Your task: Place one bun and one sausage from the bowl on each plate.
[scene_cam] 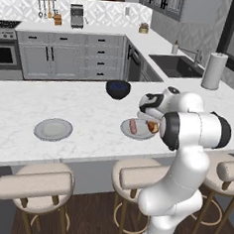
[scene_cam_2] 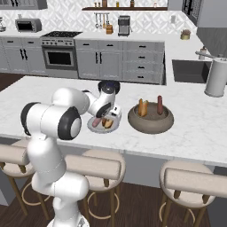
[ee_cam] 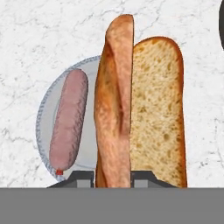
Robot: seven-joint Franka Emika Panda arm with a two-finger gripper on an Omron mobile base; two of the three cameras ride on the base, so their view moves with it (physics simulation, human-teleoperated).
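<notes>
Bun pinched between my fingers, closed tight on its lower end; it stands lengthwise up the hand view, crust to the left, crumb face to the right. Beneath it, a light-grey plate with one sausage lying flat on it, just beside the bun. In the right base view my gripper hangs low over that plate, bun and sausage both at it. To the right, near the plate, the grey-brown bowl holds another bun and another sausage, both propped upright. The second plate lies bare, well apart to the left on the marble worktop. A small dark bowl sits beyond my hand.
</notes>
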